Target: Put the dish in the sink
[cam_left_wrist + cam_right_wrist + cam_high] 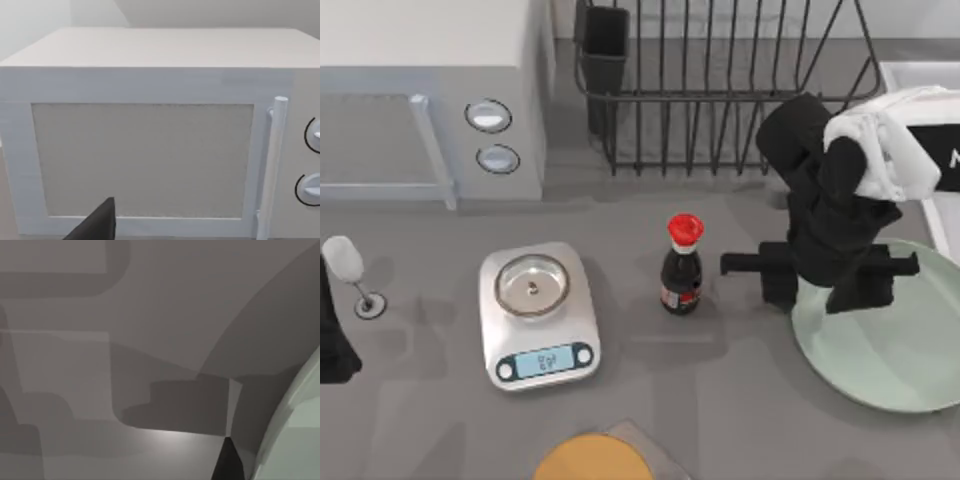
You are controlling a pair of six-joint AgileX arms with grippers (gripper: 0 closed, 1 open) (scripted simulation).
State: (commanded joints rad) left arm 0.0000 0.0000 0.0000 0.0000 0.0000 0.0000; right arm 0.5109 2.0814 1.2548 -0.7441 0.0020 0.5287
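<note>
One dish [890, 350], one sink [910, 75]

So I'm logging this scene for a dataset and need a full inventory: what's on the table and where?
dish: one, pale mint green, table's right edge
sink: one, light grey-white, far right corner
dish rack: one, black wire, far centre
microwave: one, light grey, far left
kitchen scale: one, silver, left of centre
sauce bottle: one, dark with red cap, centre
wine glass: one, clear, left edge
round disc: one, yellow-orange, near edge
right gripper: black, over the dish's left rim
left arm: black, left edge, parked
</note>
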